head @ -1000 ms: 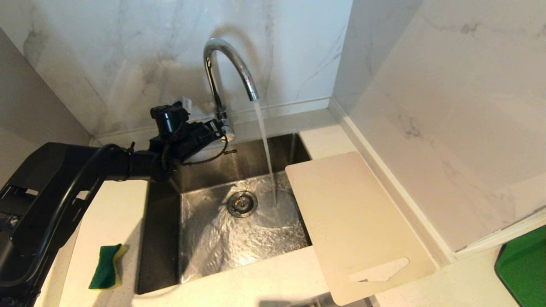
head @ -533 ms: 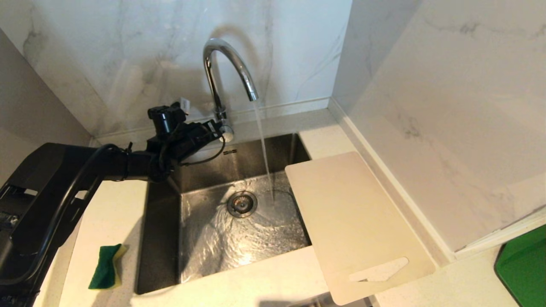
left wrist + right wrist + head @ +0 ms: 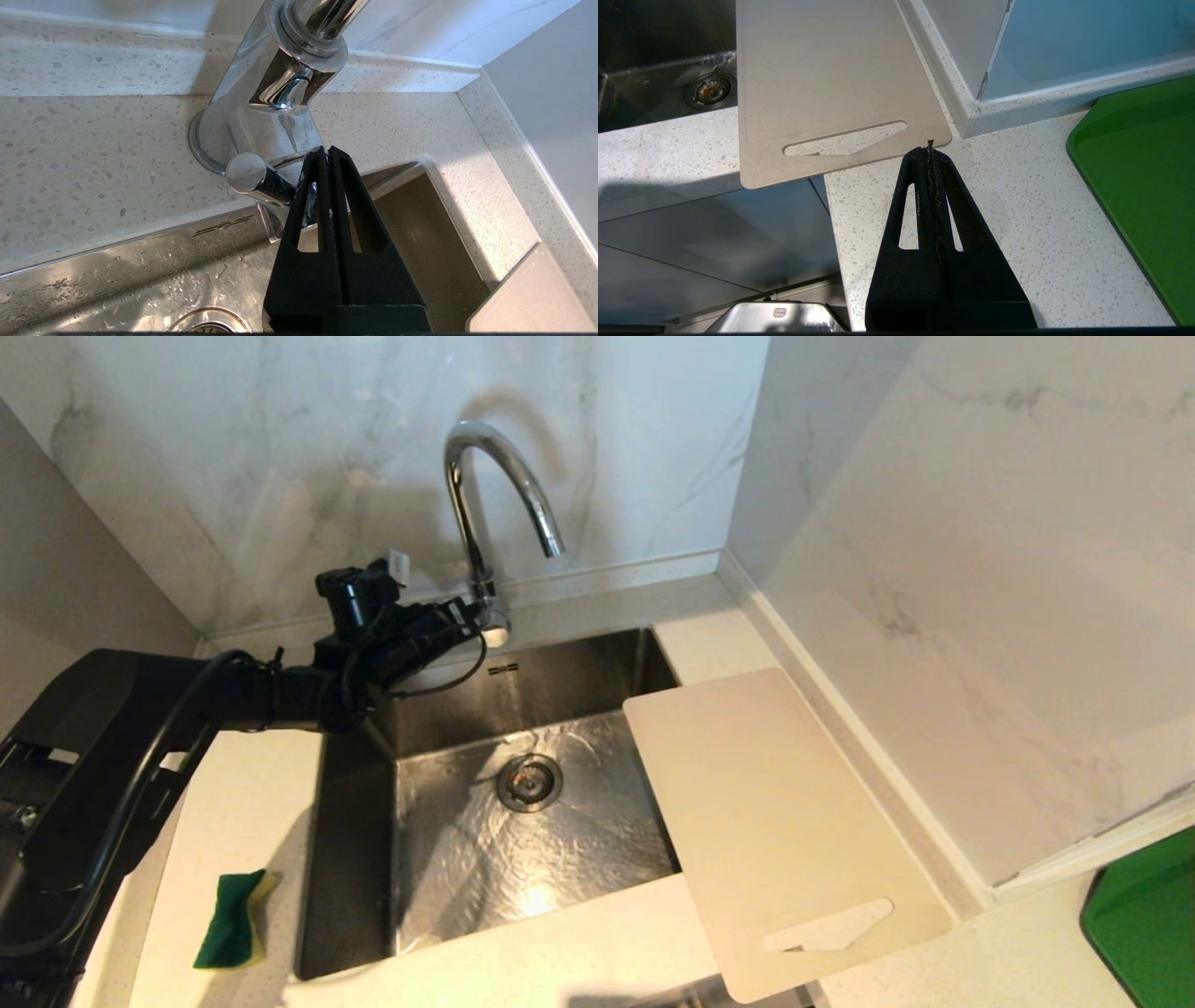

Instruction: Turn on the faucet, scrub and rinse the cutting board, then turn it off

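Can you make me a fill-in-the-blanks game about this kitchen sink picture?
1. The left gripper is at the small lever of the ____.
2. The cutting board hangs partly over the ____.
3. The sponge lying left of the basin is yellow and ____.
4. The right gripper has its fingers ____.

Missing words: faucet, sink, green, shut.

1. The sink [image 3: 448, 859] basin at centre frame lies open from above.
2. The cutting board [image 3: 775, 821] covers its right edge.
3. The faucet [image 3: 495, 495] arches over the upper centre.
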{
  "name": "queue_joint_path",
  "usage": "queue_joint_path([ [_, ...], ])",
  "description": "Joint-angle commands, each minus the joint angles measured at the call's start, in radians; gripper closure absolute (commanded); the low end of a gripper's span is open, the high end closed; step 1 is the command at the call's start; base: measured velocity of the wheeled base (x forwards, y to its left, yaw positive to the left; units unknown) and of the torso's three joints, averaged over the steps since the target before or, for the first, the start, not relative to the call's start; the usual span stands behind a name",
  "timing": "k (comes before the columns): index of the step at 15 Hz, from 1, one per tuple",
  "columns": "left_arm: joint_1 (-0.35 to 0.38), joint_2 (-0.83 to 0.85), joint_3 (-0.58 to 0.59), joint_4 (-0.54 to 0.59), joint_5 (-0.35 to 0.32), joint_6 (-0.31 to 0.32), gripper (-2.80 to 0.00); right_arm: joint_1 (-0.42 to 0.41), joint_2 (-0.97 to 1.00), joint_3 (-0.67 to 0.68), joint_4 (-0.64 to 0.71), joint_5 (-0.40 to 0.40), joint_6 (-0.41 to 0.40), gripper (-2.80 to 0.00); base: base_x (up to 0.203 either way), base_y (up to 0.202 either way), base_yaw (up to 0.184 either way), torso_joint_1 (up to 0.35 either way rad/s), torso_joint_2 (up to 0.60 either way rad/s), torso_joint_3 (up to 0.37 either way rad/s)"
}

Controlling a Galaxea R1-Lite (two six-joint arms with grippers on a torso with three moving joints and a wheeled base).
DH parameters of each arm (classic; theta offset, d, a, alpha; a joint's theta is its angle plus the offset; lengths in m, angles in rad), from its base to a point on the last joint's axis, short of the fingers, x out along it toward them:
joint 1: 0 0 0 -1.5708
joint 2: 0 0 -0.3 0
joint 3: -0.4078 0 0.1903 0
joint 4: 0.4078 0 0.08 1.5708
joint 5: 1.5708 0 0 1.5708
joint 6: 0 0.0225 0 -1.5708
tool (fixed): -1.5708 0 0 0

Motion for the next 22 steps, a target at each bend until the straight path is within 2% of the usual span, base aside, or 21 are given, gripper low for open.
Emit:
queue_joint_path([
  [1,0.001,0.000,0.000,-0.001,0.001,-0.003,0.00,0.000,0.001,0.000,0.000,0.000,0.000,0.00,0.000,0.000,0.000,0.000,0.00,0.000],
  [4,0.001,-0.023,0.004,0.016,0.000,-0.004,0.00,0.000,0.001,0.000,0.000,0.000,0.000,0.00,0.000,0.000,0.000,0.000,0.00,0.000],
  [6,0.002,-0.060,0.006,0.115,0.000,-0.009,0.00,0.000,0.001,0.000,0.000,0.000,0.000,0.00,0.000,0.000,0.000,0.000,0.00,0.000],
  [8,-0.003,-0.108,0.024,0.151,-0.002,-0.006,0.00,0.000,0.001,0.000,0.000,0.000,0.000,0.00,0.000,0.000,0.000,0.000,0.00,0.000],
  [10,-0.015,-0.194,0.104,0.155,-0.019,0.007,0.00,0.000,0.001,0.000,0.000,0.000,0.000,0.00,0.000,0.000,0.000,0.000,0.00,0.000],
  [14,-0.052,-0.426,0.296,0.161,-0.116,0.040,0.00,0.000,0.001,0.000,0.001,0.000,0.000,0.00,0.000,0.000,0.000,0.000,0.00,0.000],
  [16,-0.063,-0.535,0.368,0.209,-0.159,0.043,0.00,0.000,0.001,0.000,0.000,0.000,0.000,0.00,0.000,0.000,0.000,0.000,0.00,0.000],
  [18,-0.067,-0.620,0.406,0.297,-0.168,0.052,0.00,0.000,0.001,0.000,0.000,0.000,0.000,0.00,0.000,0.000,0.000,0.000,0.00,0.000],
  [19,-0.053,-0.652,0.439,0.318,-0.157,0.072,0.00,0.000,0.001,0.000,0.000,0.000,0.000,0.00,0.000,0.000,0.000,0.000,0.00,0.000],
  [22,0.028,-0.741,0.515,0.382,-0.085,0.206,0.00,0.000,0.001,0.000,0.000,0.000,0.000,0.00,0.000,0.000,0.000,0.000,0.00,0.000],
])
